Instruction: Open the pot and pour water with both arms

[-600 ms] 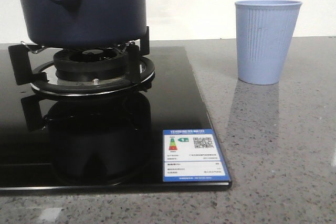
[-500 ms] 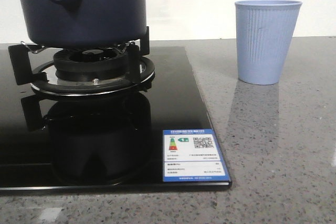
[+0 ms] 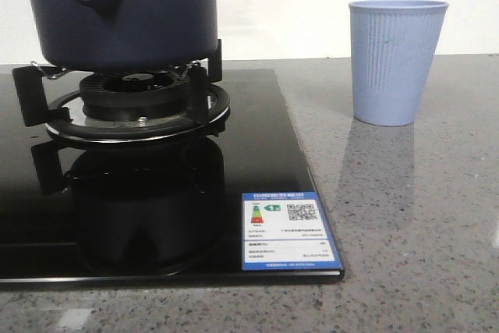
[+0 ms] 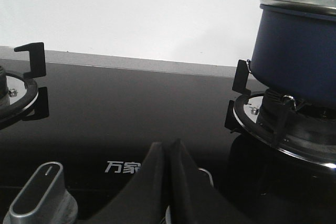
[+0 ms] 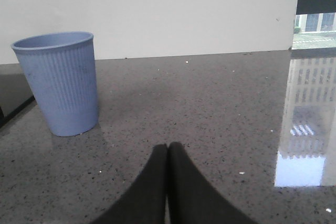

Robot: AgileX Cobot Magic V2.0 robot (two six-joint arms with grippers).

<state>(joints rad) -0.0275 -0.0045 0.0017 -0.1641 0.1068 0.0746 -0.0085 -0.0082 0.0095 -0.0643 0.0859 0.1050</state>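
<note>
**Nothing moved; pot still lidded**

Across the last half-second the front view is unchanged, so the task has not begun. The pot point(image 3: 125, 9) sits on the burner point(image 3: 136, 107) at far left, its lid point(image 4: 302, 1) on. The left end effector point(image 4: 169, 153) is closed, empty, left of the pot and apart from it. The right end effector point(image 5: 168, 153), also closed, rests over the counter point(image 5: 210, 103), the cup point(image 5: 58, 82) to its left.

Kitchen: gas hob point(image 3: 156, 193), burner knob point(image 4: 37, 195), stone countertop point(image 3: 421, 216).
</note>
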